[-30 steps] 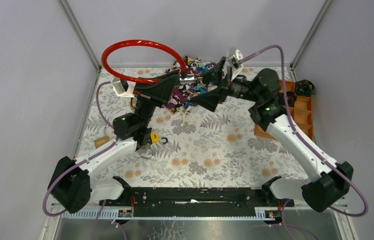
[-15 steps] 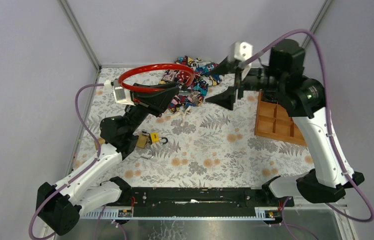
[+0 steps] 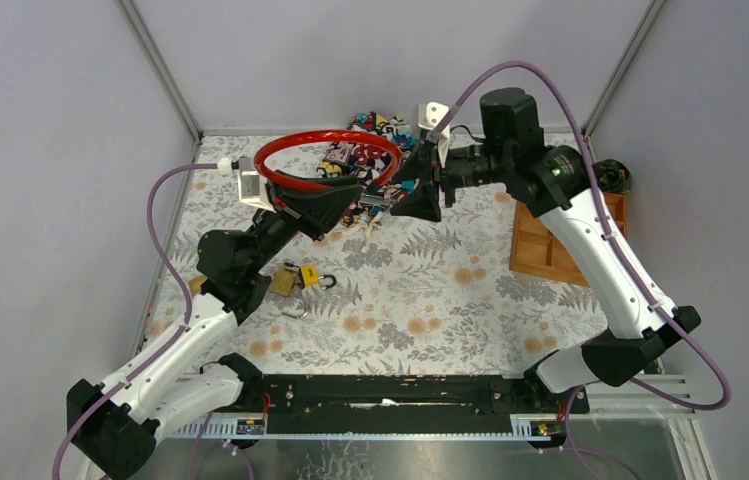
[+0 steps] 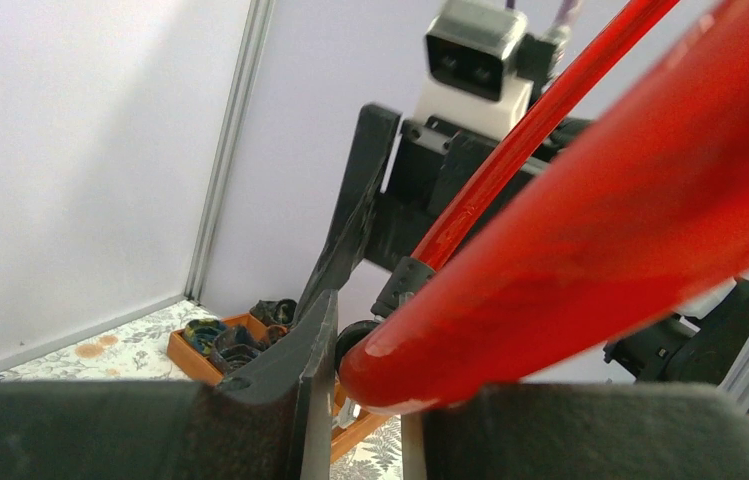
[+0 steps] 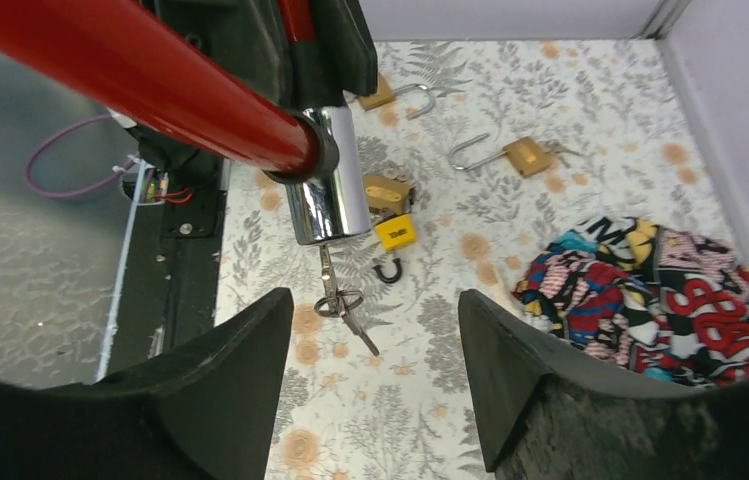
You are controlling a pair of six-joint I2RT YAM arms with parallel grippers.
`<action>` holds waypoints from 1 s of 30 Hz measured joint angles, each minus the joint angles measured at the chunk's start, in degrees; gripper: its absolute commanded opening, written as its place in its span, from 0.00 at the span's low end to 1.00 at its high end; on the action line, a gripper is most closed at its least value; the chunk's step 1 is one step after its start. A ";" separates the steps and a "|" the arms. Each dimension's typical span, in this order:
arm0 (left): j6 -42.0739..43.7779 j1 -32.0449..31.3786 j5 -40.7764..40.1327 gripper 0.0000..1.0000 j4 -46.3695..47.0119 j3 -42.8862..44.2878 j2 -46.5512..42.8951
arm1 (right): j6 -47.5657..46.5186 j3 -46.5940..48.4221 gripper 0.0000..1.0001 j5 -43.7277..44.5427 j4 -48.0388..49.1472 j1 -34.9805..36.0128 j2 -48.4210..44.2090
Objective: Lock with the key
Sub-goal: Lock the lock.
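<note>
Since one second ago my right gripper [image 5: 372, 305] returned near the cable lock [image 3: 325, 140], wide open and empty. My left gripper [image 3: 350, 195] clamps this stiff lock in the air. A small, probably slippery key [image 5: 333, 290] hangs from the cylinder [image 5: 328, 185]; I should pinch its head.

Your left arm [image 3: 190, 325] stretched forward and raised, left gripper [image 3: 350, 192] clamped on the red cable lock [image 3: 280, 150], your right arm [image 3: 600, 240] arched high, wrist turned leftward, right gripper [image 3: 412, 190] facing the left one, jaws spread wide.
</note>
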 measured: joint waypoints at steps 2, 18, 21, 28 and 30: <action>-0.31 0.00 0.07 0.00 -0.04 0.00 0.02 | 1.31 -2.84 0.63 -0.68 1.79 0.00 -0.24; -0.28 0.02 0.57 0.00 -0.26 0.00 0.07 | 7.69 -7.87 0.00 -2.95 9.97 2.21 -0.35; -0.07 0.22 0.81 0.00 -0.55 0.00 0.07 | 6.54 -8.09 0.00 -2.78 9.77 2.32 -0.46; 1.40 0.81 3.65 0.00 -5.35 1.31 0.42 | 2.67 -18.23 0.00 0.09 14.97 2.29 -6.60; 1.11 1.81 5.38 0.00 -7.06 2.64 1.18 | 2.34 -21.62 0.00 0.46 18.71 1.79 -8.22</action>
